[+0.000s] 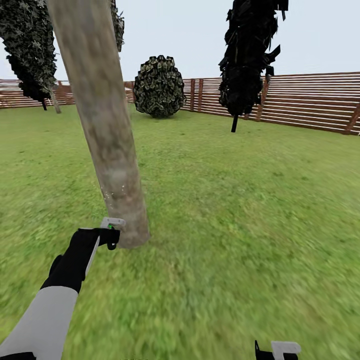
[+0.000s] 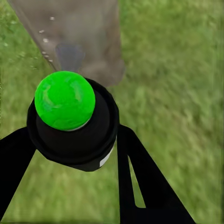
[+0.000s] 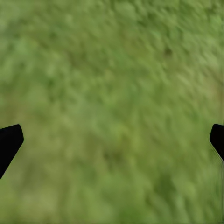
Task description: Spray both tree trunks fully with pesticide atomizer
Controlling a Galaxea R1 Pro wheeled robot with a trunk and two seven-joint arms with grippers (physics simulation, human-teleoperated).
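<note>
A green grass lawn spreads out to a brown slatted wooden fence under a pale sky.

In the left wrist view, the two black fingers of the left gripper are clamped on either side of the pesticide atomizer, a black round body with a bright green ball-shaped top. A small white patch on its side could be a label, but no writing can be read on it. The atomizer's long axis runs across the fingers, its green end up toward the wrist camera, with the thick grey-tan tree trunk just ahead. A few fine white specks of pesticide sit on the bark.

In the head view the left gripper is right beside the trunk's base. The trunk leans slightly, rising out of frame.

The right gripper hangs low over bare grass, its fingertips spread wide, holding nothing.

Farther off stand a round bush, a near-black thin-trunked tree, and another dark-leaved tree.
</note>
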